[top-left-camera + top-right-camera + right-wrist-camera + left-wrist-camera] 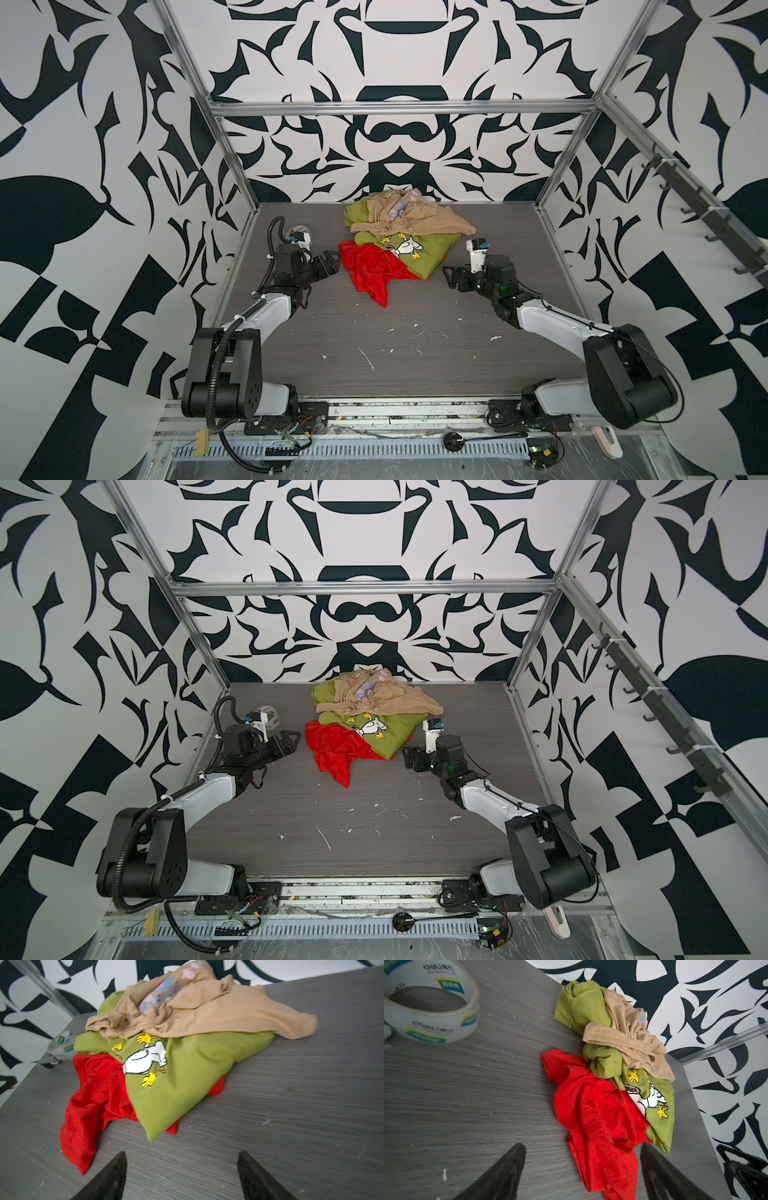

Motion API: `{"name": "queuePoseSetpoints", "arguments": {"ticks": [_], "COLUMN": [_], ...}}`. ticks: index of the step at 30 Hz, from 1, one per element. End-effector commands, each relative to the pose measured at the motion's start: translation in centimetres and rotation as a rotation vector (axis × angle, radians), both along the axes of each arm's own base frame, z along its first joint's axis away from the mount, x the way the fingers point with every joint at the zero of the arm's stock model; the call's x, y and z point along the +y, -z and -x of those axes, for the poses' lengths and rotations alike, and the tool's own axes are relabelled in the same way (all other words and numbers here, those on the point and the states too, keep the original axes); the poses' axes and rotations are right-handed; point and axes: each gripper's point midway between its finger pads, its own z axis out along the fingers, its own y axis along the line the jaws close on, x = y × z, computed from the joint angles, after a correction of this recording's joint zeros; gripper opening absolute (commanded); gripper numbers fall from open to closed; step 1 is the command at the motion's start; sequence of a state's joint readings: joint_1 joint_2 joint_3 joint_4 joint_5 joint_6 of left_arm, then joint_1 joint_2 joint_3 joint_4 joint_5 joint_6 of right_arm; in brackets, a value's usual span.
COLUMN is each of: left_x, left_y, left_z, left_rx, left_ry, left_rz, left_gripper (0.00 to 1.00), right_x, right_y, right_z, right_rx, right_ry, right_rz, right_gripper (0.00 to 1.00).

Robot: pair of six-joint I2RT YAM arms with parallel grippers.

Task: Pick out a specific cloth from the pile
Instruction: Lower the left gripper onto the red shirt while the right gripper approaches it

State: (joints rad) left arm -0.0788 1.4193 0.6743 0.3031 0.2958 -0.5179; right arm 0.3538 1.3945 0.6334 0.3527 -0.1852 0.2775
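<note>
At the far left of your table (pixel 395 332), a roll of clear tape (pixel 436 1028) lies flat behind the left arm's wrist, well apart from the clothes. Your left gripper (pixel 333 261) hovers above the table with its jaws spread wide and nothing between them. Its tips point at the near left edge of the red cloth (pixel 372 270) and are held above the table, clear of the fabric. The red cloth lies crumpled on the table at the front left of the pile (pixel 399 232), with a narrow tail trailing toward you. Its right part is tucked under the green shirt (pixel 432 255), and the right wrist view shows a little red peeking out on the shirt's right side too. The green shirt shows a white and yellow cartoon print facing up. The beige garment (pixel 415 222) is draped over the back of the shirt, close to the rear wall. To the right of the pile, your right gripper (pixel 449 276) also stands wide open and empty, over bare table, near the green shirt's front corner but clear of it.
</note>
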Motion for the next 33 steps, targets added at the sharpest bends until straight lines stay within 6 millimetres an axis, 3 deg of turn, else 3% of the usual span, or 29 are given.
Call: {"name": "queuePoseSetpoints", "arguments": {"ticks": [1,7,11,21,33], "left_x": [-0.8,-1.3,-1.3,-1.8,-2.3], "left_y": [-0.1,2.2,3.4,5.3,6.8], "left_z": [-0.5,-1.3,-2.0,-4.5,-6.4], "left_rx": [-0.009,0.024,0.023,-0.018,0.003], "left_ry": [0.02,0.03,0.03,0.028,0.036], "left_rz": [0.05,0.065,0.067,0.113,0.139], "left_gripper": [0.86,0.79,0.77,0.73,0.67], "right_x": [3.4,8.0,9.7,10.8,11.2], "right_y": [-1.3,-0.4,-0.1,0.0,-1.2], "right_z": [0.1,0.6,0.8,0.7,0.4], "right_rx": [-0.049,-0.047,-0.043,-0.002,-0.022], "right_ry": [-0.139,-0.31,-0.372,-0.404,-0.384], "right_rz": [0.031,0.063,0.053,0.039,0.012], "right_gripper": [0.87,0.9,0.9,0.9,0.91]}}
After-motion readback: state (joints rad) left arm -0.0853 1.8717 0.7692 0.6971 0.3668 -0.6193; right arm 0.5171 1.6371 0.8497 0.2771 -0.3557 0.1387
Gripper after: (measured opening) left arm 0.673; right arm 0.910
